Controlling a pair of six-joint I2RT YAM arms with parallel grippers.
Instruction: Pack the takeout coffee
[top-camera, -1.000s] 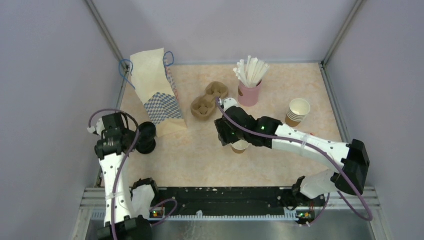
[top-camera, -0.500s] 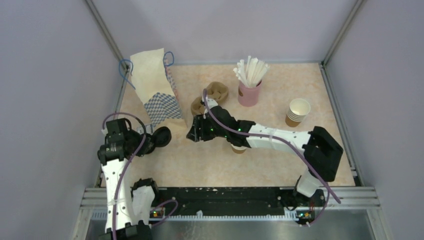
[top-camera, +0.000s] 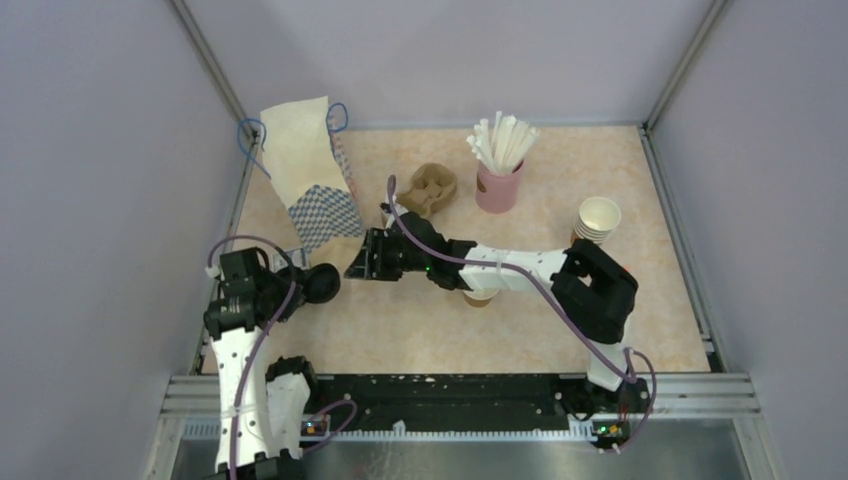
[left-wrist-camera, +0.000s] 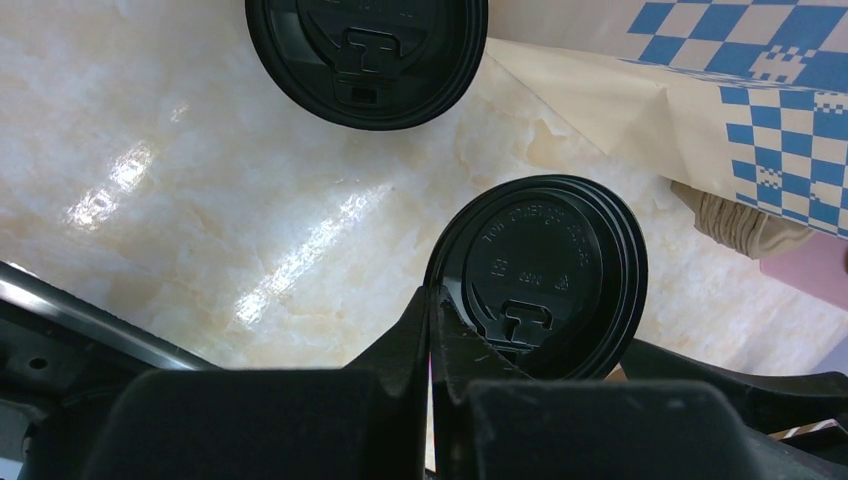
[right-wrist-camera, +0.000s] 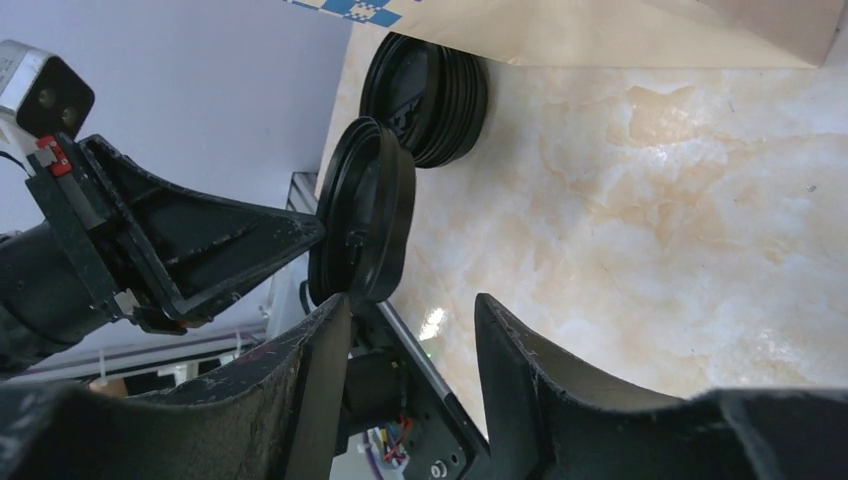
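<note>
A: Holding white straws (top-camera: 503, 140): pink cup (top-camera: 498, 190), beyond right gripper (top-camera: 362, 262). Brown cup (top-camera: 478, 297) sits in front of it.
B: Left gripper (left-wrist-camera: 432, 300) pinches black lid (left-wrist-camera: 540, 270) rim; right jaws half-open beside lid, contact unclear.

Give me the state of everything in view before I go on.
left hand: shut on the black lid at its rim.
black lid: held up off the surface.
right hand: open, next to that lid, gripping nothing.
lid stack: lying beside the paper bag.
paper bag: standing.
paper cup: mostly hidden under the right arm.
straw cup: upright.
cup stack: upright.
</note>
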